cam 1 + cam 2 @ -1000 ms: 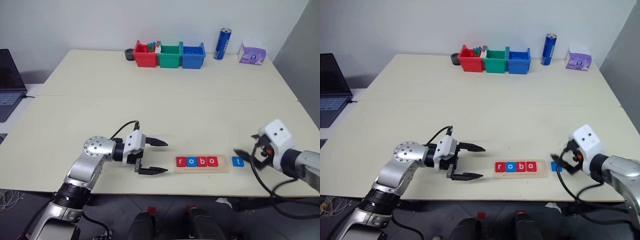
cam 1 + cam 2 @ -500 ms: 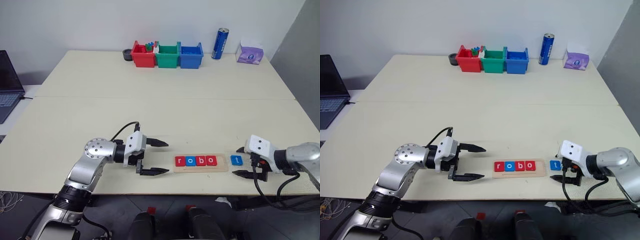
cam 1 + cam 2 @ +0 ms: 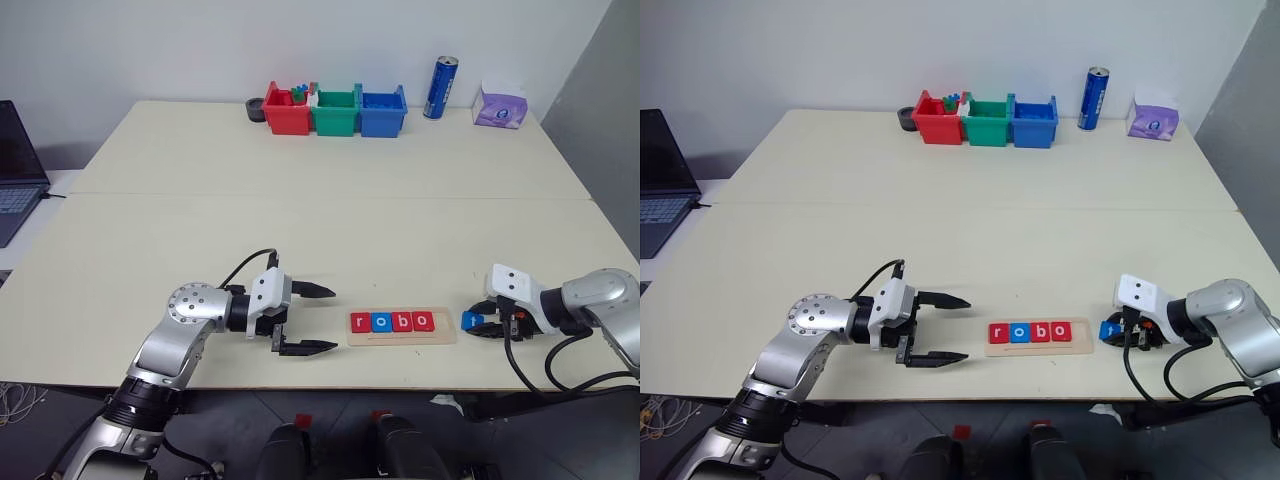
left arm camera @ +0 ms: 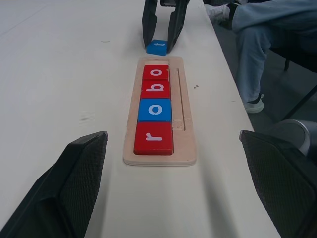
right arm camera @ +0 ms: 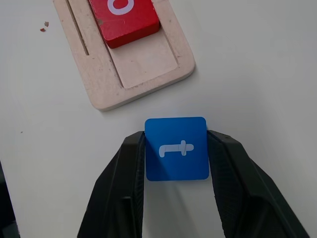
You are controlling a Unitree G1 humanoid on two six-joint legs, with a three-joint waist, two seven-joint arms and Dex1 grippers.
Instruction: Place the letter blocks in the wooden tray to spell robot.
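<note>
Blue t block (image 5: 176, 148) pinched by lowered right tool (image 5: 176, 163).

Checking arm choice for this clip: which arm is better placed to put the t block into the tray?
Right. Its fingers already flank the blue t block just off the wooden tray end with the free slot; the left gripper hangs open beyond the tray's other end.

The long pale-wood tray (image 5: 148, 74) looks unvarnished, its grain slightly rough (fine crumbs lie beside it). The small blue square "t" tile (image 5: 177, 148) and the red tiles (image 4: 154, 109) have a smooth, satin painted finish. The cream table (image 3: 300, 220) is matt; the black gripper fingers (image 5: 119, 198) look like dull plastic.
</note>
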